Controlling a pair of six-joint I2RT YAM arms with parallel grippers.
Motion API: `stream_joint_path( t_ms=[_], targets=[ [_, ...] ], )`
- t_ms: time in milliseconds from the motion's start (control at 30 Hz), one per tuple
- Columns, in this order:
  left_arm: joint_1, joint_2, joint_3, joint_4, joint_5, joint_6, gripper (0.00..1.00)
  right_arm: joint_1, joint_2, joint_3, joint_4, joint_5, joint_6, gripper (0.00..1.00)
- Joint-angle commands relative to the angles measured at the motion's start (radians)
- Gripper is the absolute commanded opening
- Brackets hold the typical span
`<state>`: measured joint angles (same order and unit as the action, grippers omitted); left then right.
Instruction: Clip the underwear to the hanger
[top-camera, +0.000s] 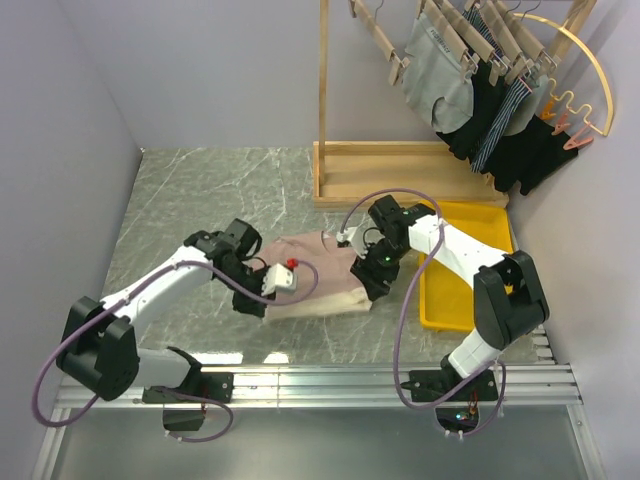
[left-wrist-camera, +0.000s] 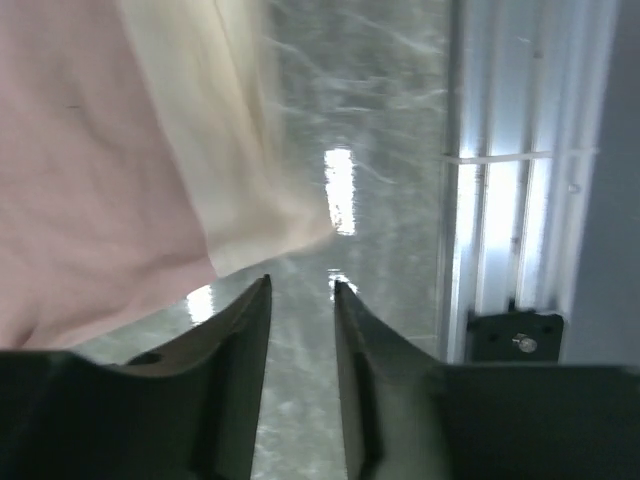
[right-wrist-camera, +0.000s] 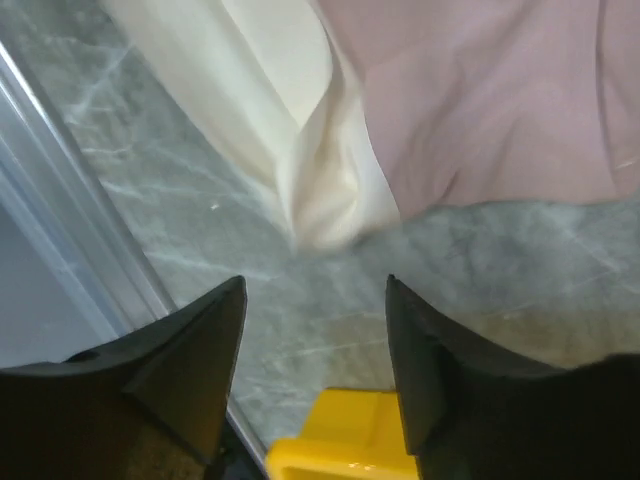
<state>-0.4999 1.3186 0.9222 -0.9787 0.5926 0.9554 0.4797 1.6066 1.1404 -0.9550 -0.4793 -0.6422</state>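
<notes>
The dusty-pink underwear (top-camera: 318, 262) lies flat on the marble table, its cream waistband (top-camera: 320, 303) toward the near edge. My left gripper (top-camera: 252, 300) is at its near left corner, jaws a little apart and empty; the left wrist view shows the pink cloth (left-wrist-camera: 90, 180) and waistband (left-wrist-camera: 230, 150) just beyond my gripper (left-wrist-camera: 301, 285). My right gripper (top-camera: 368, 285) is at the near right corner, open and empty; in its wrist view the waistband corner (right-wrist-camera: 320, 190) and pink cloth (right-wrist-camera: 480, 100) lie ahead of the gripper (right-wrist-camera: 315, 285). An empty light-wood clip hanger (top-camera: 383, 42) hangs on the rack.
A yellow tray (top-camera: 470, 290) sits right of the underwear, its corner under my right gripper (right-wrist-camera: 340, 440). A wooden rack base (top-camera: 400, 170) stands behind. Grey briefs (top-camera: 440, 80), dark garments (top-camera: 510, 140) and a gold wire arch (top-camera: 590, 70) hang at the back right. An aluminium rail (top-camera: 350, 380) runs along the near edge.
</notes>
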Motion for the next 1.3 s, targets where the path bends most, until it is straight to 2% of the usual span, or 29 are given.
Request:
stream_joint_path(
  t_ms=[0,33,100,133,200,300,400,500,600,833,1033,1167,1267],
  targets=[
    [-0.035,-0.065,-0.008,-0.035,-0.008,0.029,0.38,0.0,-0.077,0.001,-0.1,-0.01,-0.07,0.77],
    [-0.037,-0.067,0.016,-0.035,-0.001,0.022,0.43,-0.001,-0.105,0.001,-0.099,-0.018,-0.047,0.78],
    [-0.032,-0.055,0.053,-0.02,-0.004,-0.012,0.44,-0.015,-0.125,-0.004,-0.062,-0.041,0.008,0.79],
    [-0.023,-0.045,0.093,-0.002,-0.002,-0.024,0.45,-0.018,-0.131,-0.005,-0.042,-0.048,0.088,0.77],
    [0.004,-0.009,0.13,0.052,-0.004,-0.081,0.45,-0.047,-0.119,-0.005,0.014,-0.08,0.174,0.74],
    [0.014,0.082,0.179,0.176,-0.106,-0.13,0.43,-0.096,-0.076,-0.019,0.102,-0.081,0.378,0.65],
    [0.055,0.175,0.213,0.285,-0.152,-0.139,0.42,-0.145,-0.025,-0.034,0.177,-0.055,0.464,0.61],
    [0.095,0.278,0.308,0.24,-0.082,-0.098,0.42,-0.164,0.033,-0.028,0.196,-0.03,0.51,0.57],
    [0.086,0.304,0.339,0.173,-0.034,-0.073,0.41,-0.173,0.078,-0.03,0.194,-0.028,0.529,0.53],
    [-0.103,0.202,0.169,0.123,-0.131,-0.052,0.42,-0.179,0.179,-0.044,0.21,-0.012,0.57,0.45],
    [-0.222,0.151,0.047,0.208,-0.197,-0.182,0.53,-0.188,0.231,-0.044,0.223,-0.025,0.581,0.45],
    [-0.308,0.117,-0.029,0.288,-0.24,-0.273,0.53,-0.2,0.246,-0.045,0.229,-0.05,0.59,0.41],
    [-0.327,0.1,-0.055,0.302,-0.255,-0.276,0.49,-0.204,0.256,-0.045,0.226,-0.062,0.587,0.34]
  ],
)
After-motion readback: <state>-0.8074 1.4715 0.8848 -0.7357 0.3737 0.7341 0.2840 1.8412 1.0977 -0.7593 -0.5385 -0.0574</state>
